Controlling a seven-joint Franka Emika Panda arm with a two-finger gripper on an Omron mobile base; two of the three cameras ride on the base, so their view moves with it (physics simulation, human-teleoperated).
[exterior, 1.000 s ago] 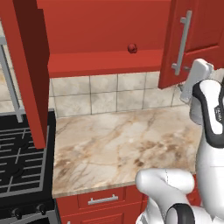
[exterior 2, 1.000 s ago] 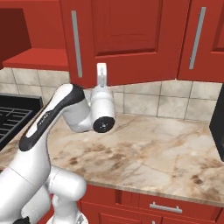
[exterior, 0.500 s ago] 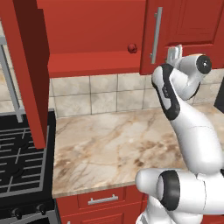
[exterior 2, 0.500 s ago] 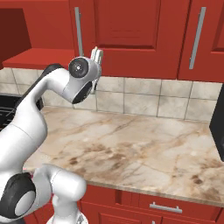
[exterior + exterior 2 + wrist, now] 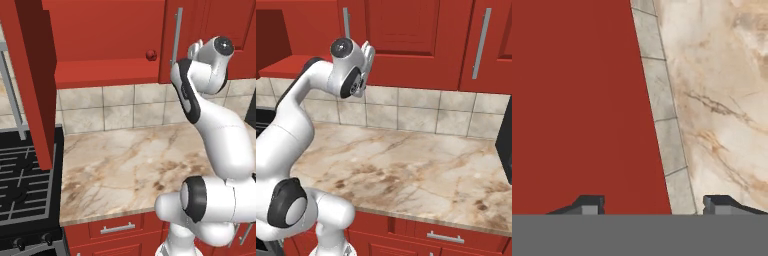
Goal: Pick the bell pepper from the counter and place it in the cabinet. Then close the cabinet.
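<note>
Left base view: pepper on cabinet shelf, likely light, slippery; claw spread, empty

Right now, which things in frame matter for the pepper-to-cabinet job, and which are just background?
Job:
- bell pepper, already on the cabinet shelf
- open cabinet door, not yet closed
- counter
- gripper, fingers apart, holding nothing

Background:
- gas stove
- drawers under the counter
- tile backsplash
- neighbouring closed cabinet
</note>
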